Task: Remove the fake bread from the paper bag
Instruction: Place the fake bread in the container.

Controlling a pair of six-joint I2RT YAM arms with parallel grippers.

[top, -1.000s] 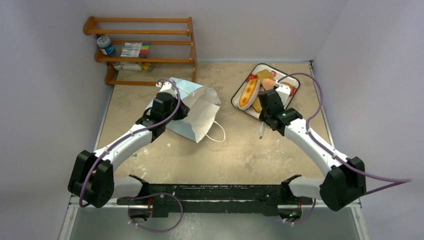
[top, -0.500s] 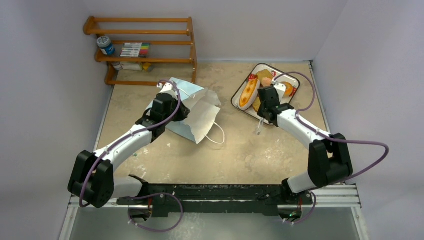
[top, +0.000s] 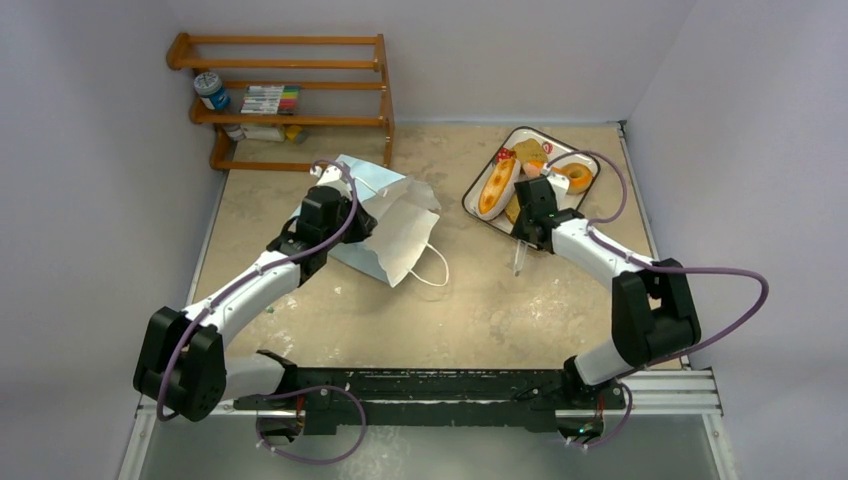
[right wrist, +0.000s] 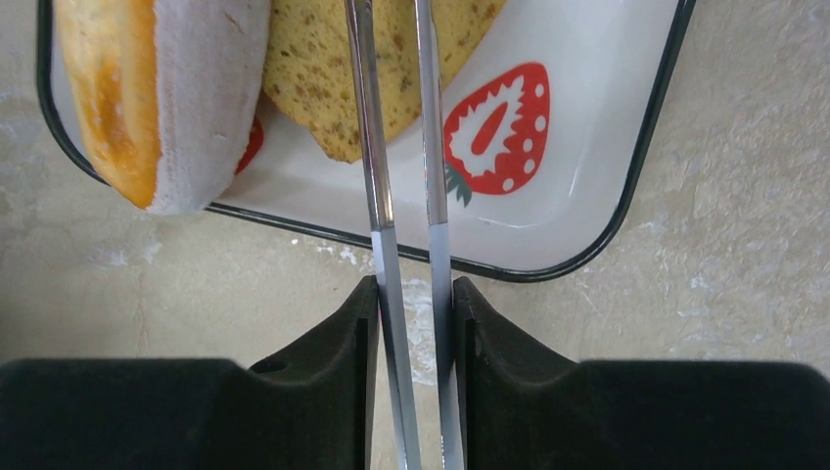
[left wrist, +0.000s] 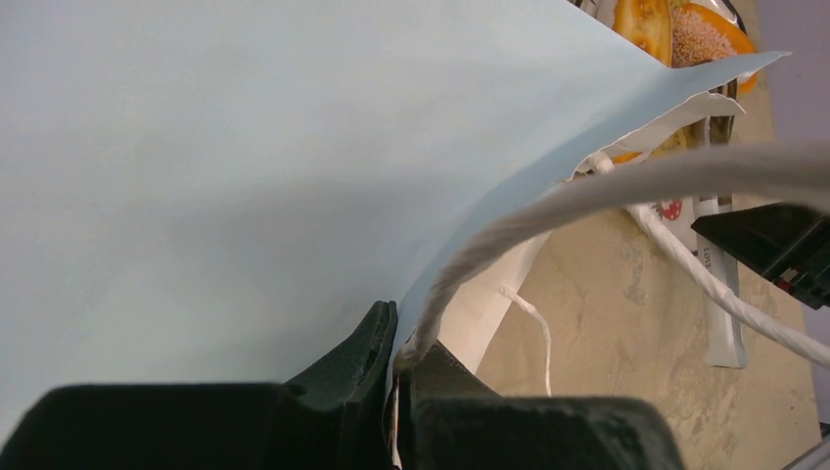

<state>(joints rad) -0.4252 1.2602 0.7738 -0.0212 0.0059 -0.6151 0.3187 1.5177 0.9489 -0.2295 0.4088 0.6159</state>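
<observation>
Two grips: left gripper [left wrist: 399, 352] pinching the paper bag [left wrist: 245, 166], inside hidden; right gripper [right wrist: 413, 299] opening, letting its tongs [right wrist: 369, 117] spread.

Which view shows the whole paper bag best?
Top external: the paper bag shows nearly whole, white mouth and cord handle included, with the left arm over one edge. Left wrist shows mostly blue wall and cord, close up. Right wrist shows none of it.

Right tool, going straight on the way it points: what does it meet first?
Likely the tray, at its near rim; the tongs that the right tool holds reach past that, over a toast slice. Height is unclear.
</observation>
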